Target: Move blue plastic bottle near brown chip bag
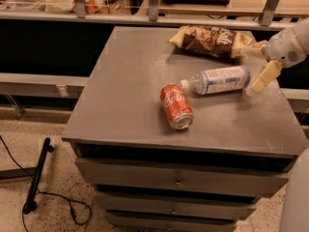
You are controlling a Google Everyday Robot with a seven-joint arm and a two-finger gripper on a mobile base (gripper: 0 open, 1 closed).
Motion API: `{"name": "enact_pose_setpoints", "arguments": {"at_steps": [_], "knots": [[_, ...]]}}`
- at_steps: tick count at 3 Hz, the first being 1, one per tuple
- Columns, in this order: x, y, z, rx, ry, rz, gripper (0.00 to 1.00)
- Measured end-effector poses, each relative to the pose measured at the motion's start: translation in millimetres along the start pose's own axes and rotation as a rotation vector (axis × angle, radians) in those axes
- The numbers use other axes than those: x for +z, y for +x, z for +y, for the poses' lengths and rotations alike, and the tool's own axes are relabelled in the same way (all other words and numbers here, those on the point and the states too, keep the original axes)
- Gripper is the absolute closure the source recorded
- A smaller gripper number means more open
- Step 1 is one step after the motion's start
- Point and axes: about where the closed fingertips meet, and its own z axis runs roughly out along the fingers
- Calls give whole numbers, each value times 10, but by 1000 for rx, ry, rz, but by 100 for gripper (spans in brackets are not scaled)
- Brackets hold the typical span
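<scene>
Two fingers of the gripper spread apart, holding nothing, just beside the base of blue plastic bottle. Bottle lies flat near brown chip bag, cap toward can

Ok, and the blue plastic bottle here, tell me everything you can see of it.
The blue plastic bottle is clear plastic with a pale blue-and-white label and a white cap. It lies on its side on the grey cabinet top, cap end toward the red can. The brown chip bag lies apart behind it. The claw, open, hangs by the bottle's base end, not gripping it.
</scene>
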Motion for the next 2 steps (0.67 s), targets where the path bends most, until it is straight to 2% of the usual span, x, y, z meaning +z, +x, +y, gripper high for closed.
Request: {"name": "enact_pose_setpoints", "arguments": {"at_steps": [1,2], "knots": [[91,-28,-32,0,-35,-39,0],[125,-6,-33,19,-50,-45,0]]}}
